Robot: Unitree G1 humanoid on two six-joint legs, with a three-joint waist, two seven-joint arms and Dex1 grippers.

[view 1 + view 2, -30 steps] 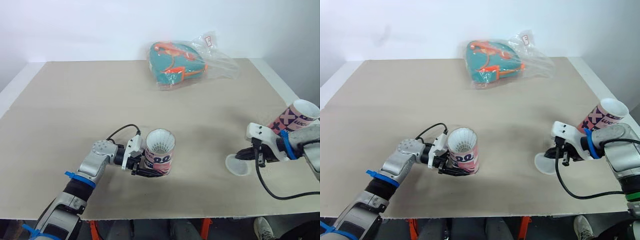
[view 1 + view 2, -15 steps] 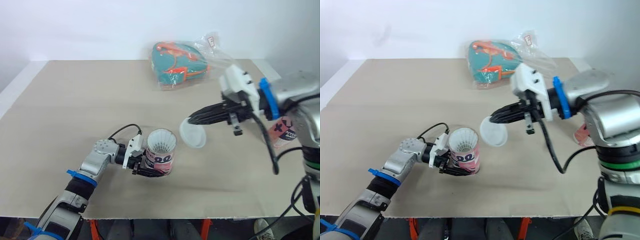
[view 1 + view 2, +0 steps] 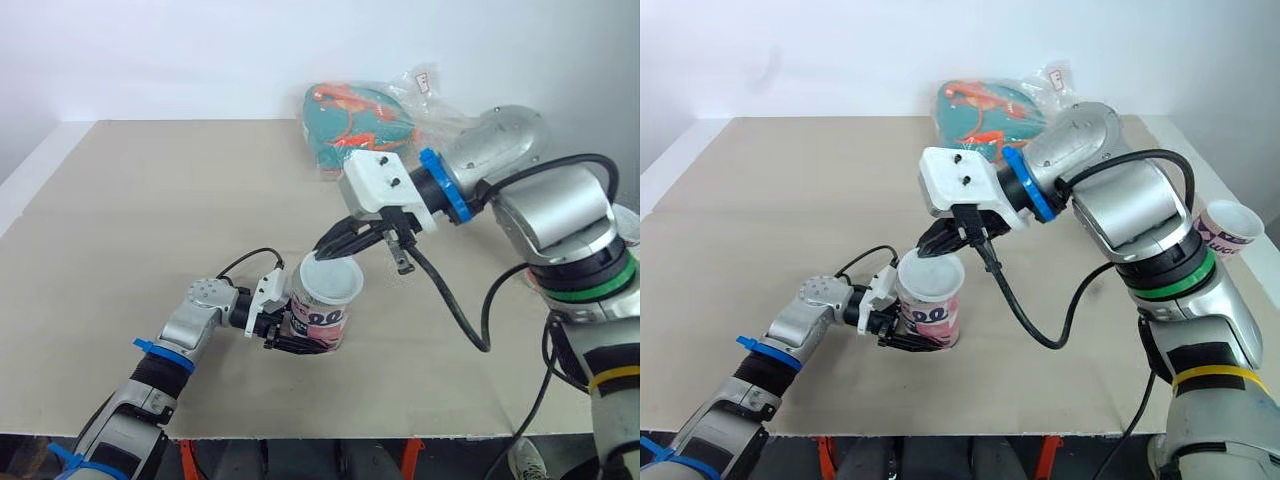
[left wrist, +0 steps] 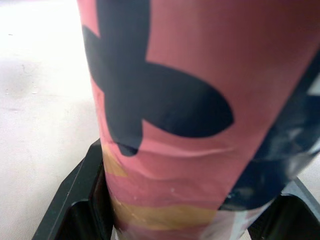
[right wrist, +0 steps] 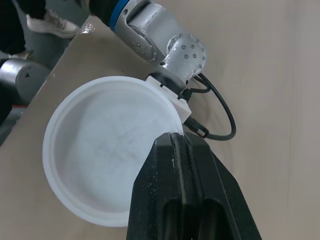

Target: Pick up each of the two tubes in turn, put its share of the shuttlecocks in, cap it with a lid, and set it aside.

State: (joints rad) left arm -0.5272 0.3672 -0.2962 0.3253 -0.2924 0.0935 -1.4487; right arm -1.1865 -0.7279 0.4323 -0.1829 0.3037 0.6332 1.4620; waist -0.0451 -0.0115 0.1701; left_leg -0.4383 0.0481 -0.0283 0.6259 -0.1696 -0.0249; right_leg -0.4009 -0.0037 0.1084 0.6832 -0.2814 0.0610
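Observation:
A pink patterned tube (image 3: 322, 322) stands upright near the table's front, and my left gripper (image 3: 285, 335) is shut on its lower half. In the left wrist view the tube (image 4: 200, 100) sits between the black fingers (image 4: 75, 210). My right gripper (image 3: 336, 243) is shut on the rim of a white lid (image 3: 328, 281), which lies over the tube's mouth and hides its contents. The right wrist view shows the lid (image 5: 107, 145) pinched in the fingers (image 5: 185, 165); I cannot tell whether it is seated. A second pink tube (image 3: 1225, 228) stands capped at the far right edge.
A teal and orange bag in clear plastic (image 3: 360, 115) lies at the back of the table (image 3: 150, 200). The right arm's cable (image 3: 455, 315) hangs in a loop over the table beside the tube. The table's front edge runs close behind the left arm.
The right arm has swung left and up with the lid, from beside the tube to over its mouth. The left gripper and tube have stayed put.

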